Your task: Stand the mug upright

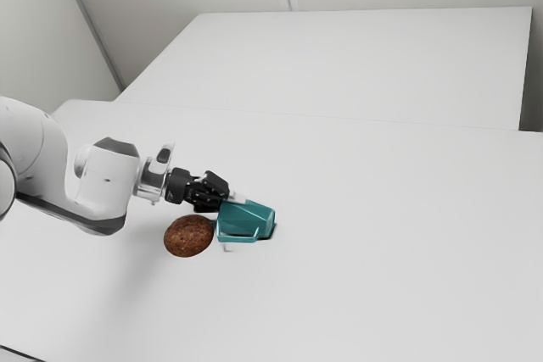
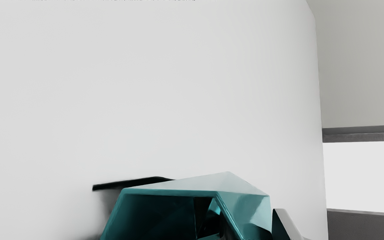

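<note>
At gripper [image 1: 232, 198] | teal mug [image 1: 248, 220] sideways, cropped in wrist view | jaws' state: cannot tell

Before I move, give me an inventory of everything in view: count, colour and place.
Mug: 1, teal, tipped over on the table, at the claw.
Roundish speckled item: 1, brown, on the table, close by the mug, toward the exterior view's left.
Table: 1, white, under both.
Flat slab: 1, white, beyond the table's far edge.
Walls: count unclear, pale grey, behind.
Bands: 2, dark grey, past the table's edge in the wrist view.
Bright panel: 1, white, between the bands.
Arm: 1, white and grey, from the exterior view's left.
Claw: 1, black, at the mug.
</note>
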